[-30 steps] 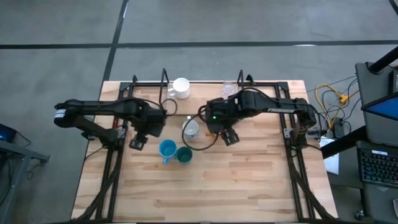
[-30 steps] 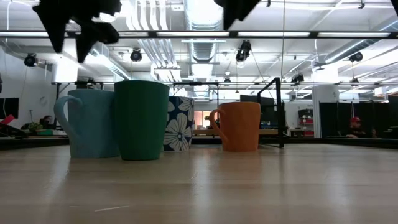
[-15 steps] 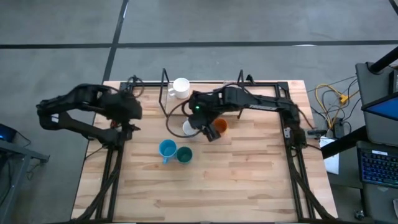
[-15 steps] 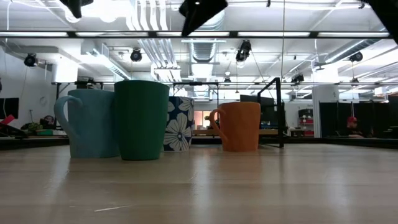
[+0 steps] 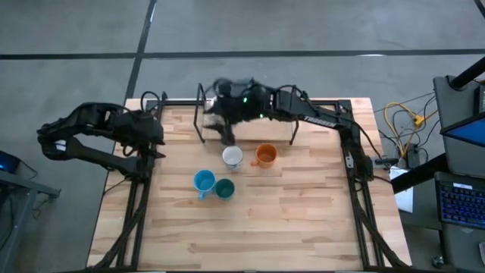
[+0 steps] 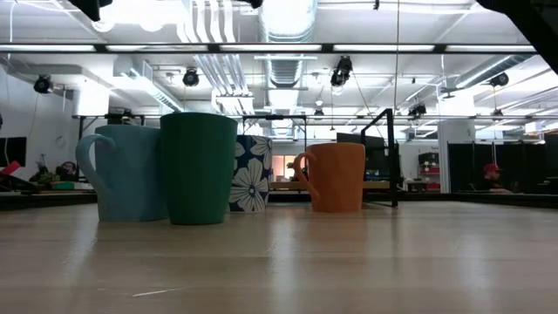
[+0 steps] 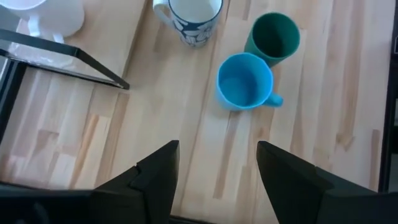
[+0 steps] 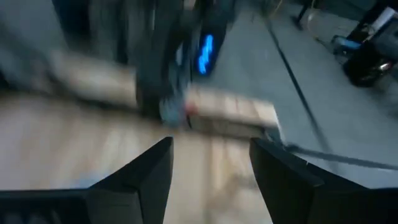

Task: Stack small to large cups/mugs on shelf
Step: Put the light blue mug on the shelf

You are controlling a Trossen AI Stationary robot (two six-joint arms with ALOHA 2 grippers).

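Note:
A blue-flowered white mug and an orange mug stand mid-table. A light blue mug and a dark green cup stand side by side nearer the front. A white cup stands on the shelf at the far edge; in the high view my right arm covers it. My right gripper is open and empty over the shelf, blurred. My left gripper is open and empty near the table's left edge. The clear glass is hidden.
The shelf's black wire frame with upright loops runs along the far edge. In the low view the light blue mug, green cup, flowered mug and orange mug stand in a row. Bare wood lies toward the near edge.
My left gripper has drawn back from beside the light blue mug toward the table's left edge. My right gripper has swung fast from over the orange mug toward the far edge and left, over the shelf. No cup has moved.

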